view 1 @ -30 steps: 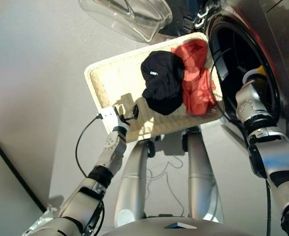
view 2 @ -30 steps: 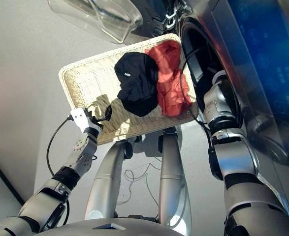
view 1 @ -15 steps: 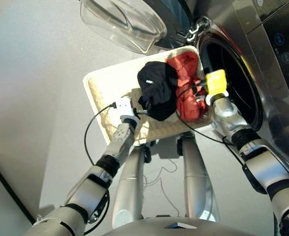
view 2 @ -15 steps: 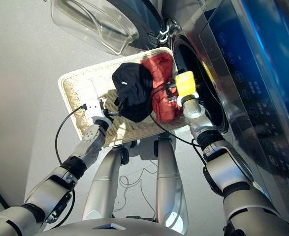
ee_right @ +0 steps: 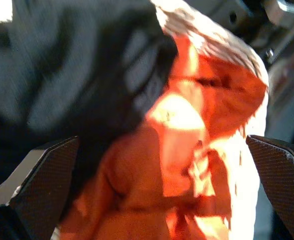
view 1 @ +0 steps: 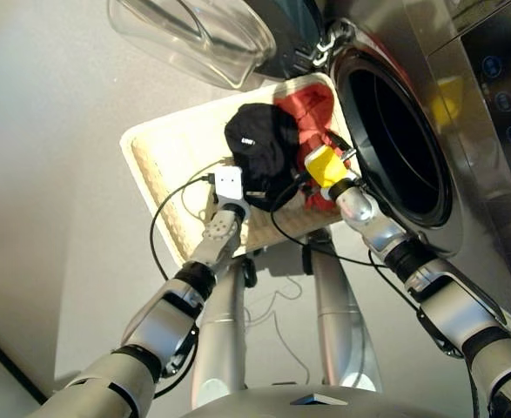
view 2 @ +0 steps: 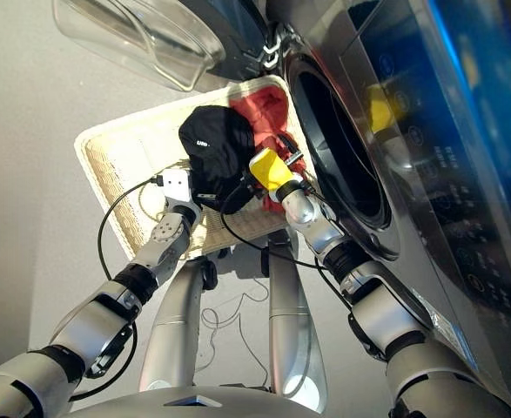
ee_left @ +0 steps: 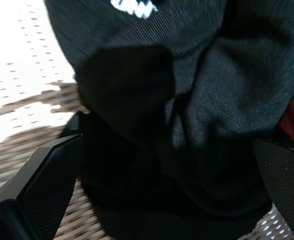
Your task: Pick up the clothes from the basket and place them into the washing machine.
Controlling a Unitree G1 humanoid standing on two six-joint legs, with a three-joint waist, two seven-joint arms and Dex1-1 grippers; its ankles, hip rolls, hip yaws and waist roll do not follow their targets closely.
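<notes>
The cream basket [view 1: 164, 165] stands in front of the washing machine [view 1: 464, 113], whose porthole [view 1: 394, 144] is open and dark. A black garment [view 1: 257, 144] with a small white logo lies in the basket beside a coral red garment [view 1: 314, 106]. No navy garment shows. My left gripper [view 1: 255, 193] is open at the black garment's near edge, and the cloth [ee_left: 197, 100] fills the space between its fingers [ee_left: 36, 185]. My right gripper [view 1: 314, 146] is open low over the red garment [ee_right: 187, 165], with black cloth [ee_right: 71, 75] along one side.
The machine's clear bulging glass door [view 1: 194, 33] hangs swung open above the basket's far edge. The basket's left half [view 1: 185, 148] is bare weave. Black cables [view 1: 172, 218] loop from both wrists across the basket's near rim. Grey floor [view 1: 55, 174] lies to the left.
The right gripper has swung from the porthole's mouth over the red garment. The left gripper has reached forward across the basket to the black garment. The camera has also shifted.
</notes>
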